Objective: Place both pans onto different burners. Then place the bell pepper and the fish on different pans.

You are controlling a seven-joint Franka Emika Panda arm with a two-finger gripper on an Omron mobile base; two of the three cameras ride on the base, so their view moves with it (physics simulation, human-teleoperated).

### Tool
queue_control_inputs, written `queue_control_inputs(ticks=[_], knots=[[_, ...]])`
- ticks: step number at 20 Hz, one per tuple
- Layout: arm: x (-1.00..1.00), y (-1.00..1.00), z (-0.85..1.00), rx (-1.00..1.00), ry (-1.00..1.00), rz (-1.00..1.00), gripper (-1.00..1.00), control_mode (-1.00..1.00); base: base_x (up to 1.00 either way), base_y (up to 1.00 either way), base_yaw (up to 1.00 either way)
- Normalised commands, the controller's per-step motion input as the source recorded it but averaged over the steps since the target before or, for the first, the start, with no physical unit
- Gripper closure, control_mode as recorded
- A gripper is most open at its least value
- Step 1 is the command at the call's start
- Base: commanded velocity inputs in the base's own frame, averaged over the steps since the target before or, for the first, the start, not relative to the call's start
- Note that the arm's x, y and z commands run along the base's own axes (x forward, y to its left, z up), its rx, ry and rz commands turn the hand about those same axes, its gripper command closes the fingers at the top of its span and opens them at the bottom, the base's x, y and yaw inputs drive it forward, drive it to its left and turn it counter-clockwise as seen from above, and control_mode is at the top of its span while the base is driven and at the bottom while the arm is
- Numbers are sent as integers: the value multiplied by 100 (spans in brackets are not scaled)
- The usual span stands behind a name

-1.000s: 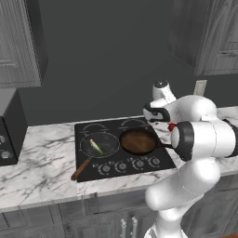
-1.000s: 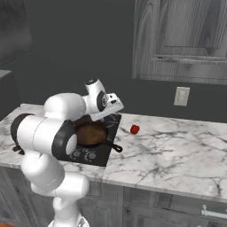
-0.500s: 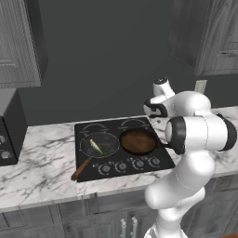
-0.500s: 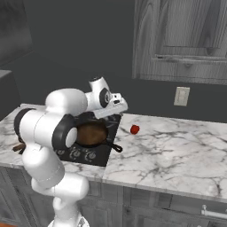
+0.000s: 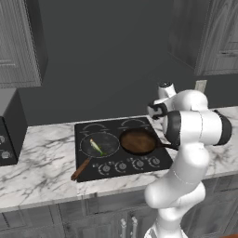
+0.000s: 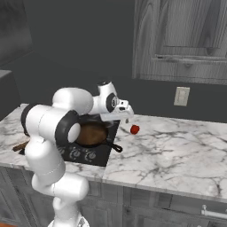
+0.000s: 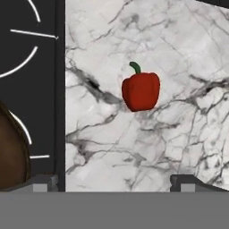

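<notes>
Two pans noted on the black cooktop (image 5: 83, 132), side by side over its front burners. Found the black pan (image 5: 108, 139) on the left, its reddish-brown handle (image 5: 80, 168) reaching past the cooktop's front edge onto the table (image 6: 177, 148). Found the brown pan (image 5: 138, 141) on the right, just beside the black one, its dark handle pointing right toward the robot's arm. Saw the fish (image 5: 96, 147) lying inside the black pan, greenish-yellow, angled across the pan floor. Saw two rear burners (image 5: 134, 122) as pale ring outlines behind the pans.

Spotted the bell pepper (image 6: 135, 129) resting on the marble table, off the cooktop's right side, near its edge but apart from it. From the hand view, caught the bell pepper (image 7: 141, 91) red with a green stem, sitting between the lines of the two finger tips and ahead of them, not touching either. Also caught there a curved edge of the brown pan at lower left and part of a burner ring on the black glass.

Held the end effector (image 6: 126, 116) above the table between cooktop and pepper, released, with its fingers (image 7: 40, 181) spread wide.
</notes>
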Motion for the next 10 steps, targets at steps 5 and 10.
queue_control_inputs(ticks=[5, 10], knots=[[10, -31, -23, 11, -2, -19, -100, -100, 0, 0, 0], [29, -23, -7, 15, -2, -16, -100, -100, 0, 0, 0]])
